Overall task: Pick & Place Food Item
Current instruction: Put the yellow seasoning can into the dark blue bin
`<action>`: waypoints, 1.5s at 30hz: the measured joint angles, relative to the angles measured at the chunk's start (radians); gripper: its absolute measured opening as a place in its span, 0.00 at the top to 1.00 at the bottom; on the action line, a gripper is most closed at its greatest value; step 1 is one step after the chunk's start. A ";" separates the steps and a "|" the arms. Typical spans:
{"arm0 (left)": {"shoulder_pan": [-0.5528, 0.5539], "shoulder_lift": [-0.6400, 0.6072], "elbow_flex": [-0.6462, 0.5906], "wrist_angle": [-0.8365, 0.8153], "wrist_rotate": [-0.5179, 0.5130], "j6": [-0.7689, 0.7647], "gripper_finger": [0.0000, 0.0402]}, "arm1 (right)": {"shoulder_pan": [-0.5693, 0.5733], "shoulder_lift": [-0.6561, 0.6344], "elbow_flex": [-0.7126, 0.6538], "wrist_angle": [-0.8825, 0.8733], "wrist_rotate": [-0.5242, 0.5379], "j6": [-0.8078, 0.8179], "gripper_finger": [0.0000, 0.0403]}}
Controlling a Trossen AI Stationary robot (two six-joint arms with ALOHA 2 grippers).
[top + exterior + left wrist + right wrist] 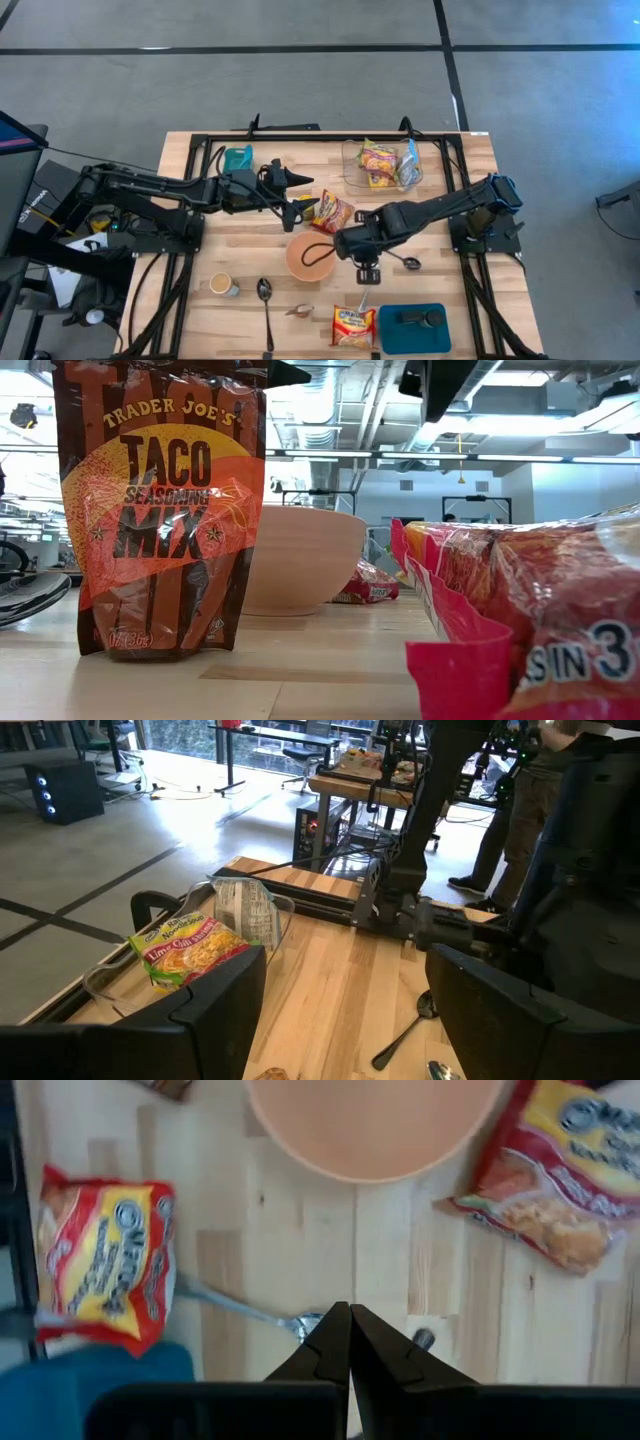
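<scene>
While the left hand [300,210] hangs over the middle of the wooden counter [180,210], its two dark fingers [215,1005] are spread wide with nothing between them. Just beside it lies a red and yellow noodle packet [333,211], flat on the wood, between the left hand and the orange bowl [308,257].

The right hand [345,245] is well above the counter at the right edge of the bowl. Its fingers [330,1345] are pressed together, and they pinch nothing.

At the back of the counter there is a clear tub [352,165] with another noodle packet [378,163] and a see-through bag [408,165] inside it. A teal open container stands near the back left.

Near the front edge a second noodle packet [353,326] lies just beside a blue tray [412,328]. A spoon [265,310] lies to the left of it, and a cup [222,285] stands farther left. Another spoon [400,260] lies under the right arm.

From the low camera, a tall taco seasoning pouch [160,510] stands upright, close up, with the bowl [300,560] behind it and a red packet [520,630] on the right.
</scene>
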 joint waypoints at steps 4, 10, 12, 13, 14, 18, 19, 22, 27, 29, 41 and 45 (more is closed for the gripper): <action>0.000 0.000 0.000 0.000 0.000 0.000 0.33 | -0.015 0.000 0.000 0.000 -0.074 -0.135 1.00; 0.000 0.000 0.000 0.000 0.000 0.000 0.33 | -0.059 -0.017 -0.029 0.003 -0.147 -0.236 1.00; 0.000 0.000 0.000 0.000 0.000 0.000 0.33 | -0.077 -0.041 -0.053 0.010 -0.151 -0.239 1.00; 0.000 0.000 0.000 0.000 0.000 0.000 0.33 | -0.088 -0.059 -0.072 0.015 -0.151 -0.238 1.00; 0.000 0.000 0.000 0.000 0.000 0.000 0.33 | -0.097 -0.080 -0.096 0.034 -0.151 -0.238 1.00; 0.000 0.000 0.000 0.002 0.000 0.000 0.33 | -0.135 -0.185 -0.222 0.150 -0.151 -0.223 1.00; 0.000 0.000 0.000 0.001 0.000 0.000 0.33 | -0.144 -0.216 -0.260 0.193 -0.151 -0.207 1.00; 0.000 0.000 0.000 0.001 0.000 0.000 0.33 | -0.166 -0.303 -0.366 0.269 -0.151 -0.131 1.00; 0.000 0.000 0.000 0.001 0.000 0.000 0.33 | -0.179 -0.414 -0.482 0.305 -0.151 0.043 1.00; 0.000 0.000 0.000 0.004 0.000 0.000 0.33 | -0.176 -0.443 -0.510 0.310 -0.151 0.091 1.00; -0.011 0.000 0.000 0.034 0.002 -0.169 0.33 | -0.116 -0.482 -0.554 0.372 -0.079 0.163 1.00; -0.011 0.000 0.000 0.033 0.014 -0.338 0.33 | -0.116 -0.482 -0.554 0.378 -0.008 0.163 1.00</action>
